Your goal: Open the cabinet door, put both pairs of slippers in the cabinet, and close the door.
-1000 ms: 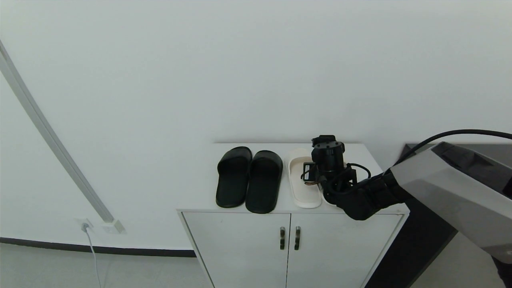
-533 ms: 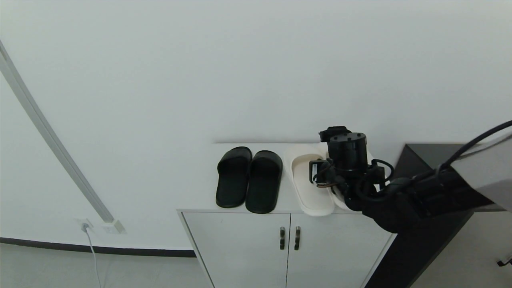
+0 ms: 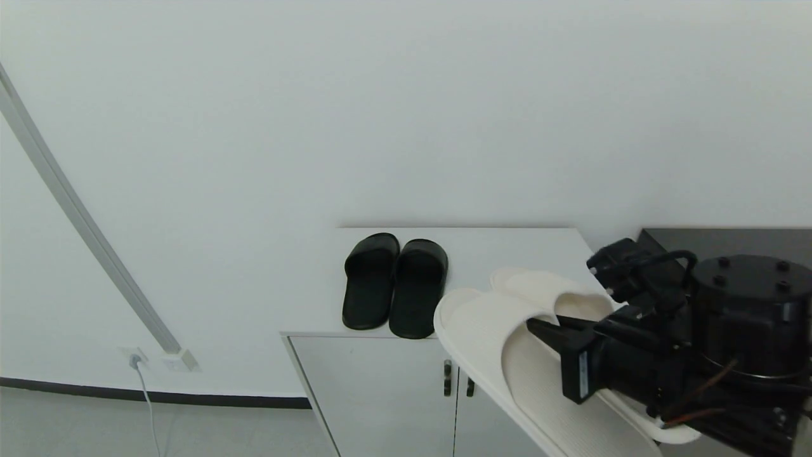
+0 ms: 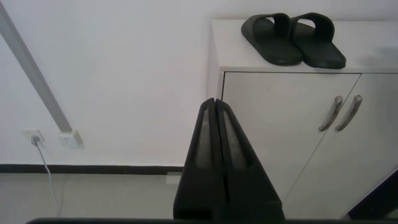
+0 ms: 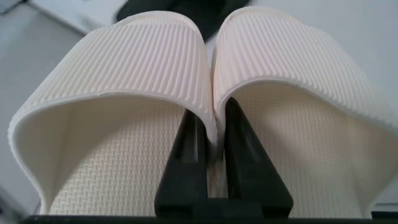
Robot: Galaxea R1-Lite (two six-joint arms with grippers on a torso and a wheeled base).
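Observation:
My right gripper [image 3: 545, 331] is shut on the white slippers [image 3: 507, 330], pinching the inner edges of both straps together [image 5: 211, 118], and holds the pair in the air in front of the cabinet's right side. The black slippers [image 3: 394, 284] lie side by side on the white cabinet top [image 3: 507, 244]. Both cabinet doors [image 3: 380, 393] are closed, their two handles [image 3: 447, 377] at the centre seam. My left gripper [image 4: 216, 124] is shut with nothing in it, low and to the left of the cabinet [image 4: 280, 118], and the black slippers [image 4: 292, 38] show above it.
A dark counter [image 3: 723, 240] stands right of the cabinet. A grey conduit [image 3: 76, 209] runs diagonally down the white wall to a socket [image 3: 134, 358] with a cable plugged in, left of the cabinet.
My right gripper has lifted the white slippers off the cabinet top and carried them toward the camera and to the right. The black slippers have stayed in place.

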